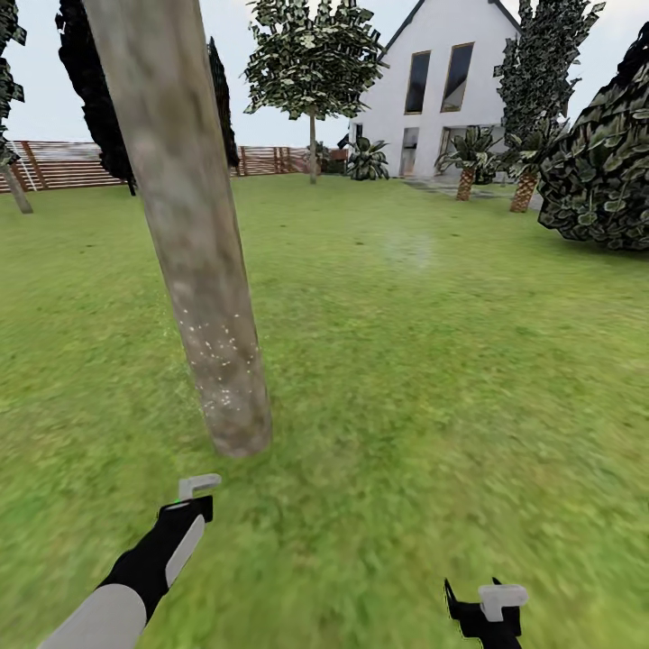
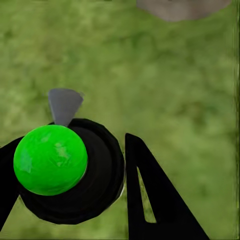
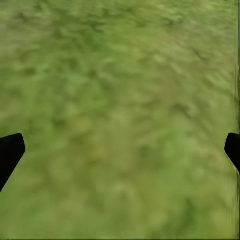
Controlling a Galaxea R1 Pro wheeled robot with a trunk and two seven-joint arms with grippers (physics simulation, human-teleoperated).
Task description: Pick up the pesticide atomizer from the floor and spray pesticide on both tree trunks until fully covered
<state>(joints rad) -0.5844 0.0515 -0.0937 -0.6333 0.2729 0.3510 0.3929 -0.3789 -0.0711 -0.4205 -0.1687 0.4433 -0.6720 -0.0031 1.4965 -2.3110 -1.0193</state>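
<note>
The spray bottle [image 2: 70, 172] with its green top sits squeezed between the left gripper's [image 1: 194, 494] fingers, low by the tree trunk [image 1: 194, 270] dotted with white specks [image 1: 216, 342], while the right gripper [image 1: 491, 604] is wide open and empty over grass [image 3: 120, 100]

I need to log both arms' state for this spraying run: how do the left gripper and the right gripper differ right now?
The left gripper is shut on the pesticide atomizer, green cap showing between its fingers; the right gripper is open, with grass between its fingertips. The left gripper sits close to the base of the tree trunk, which carries white specks; the right gripper sits farther from it. Both hang over the floor.
</note>
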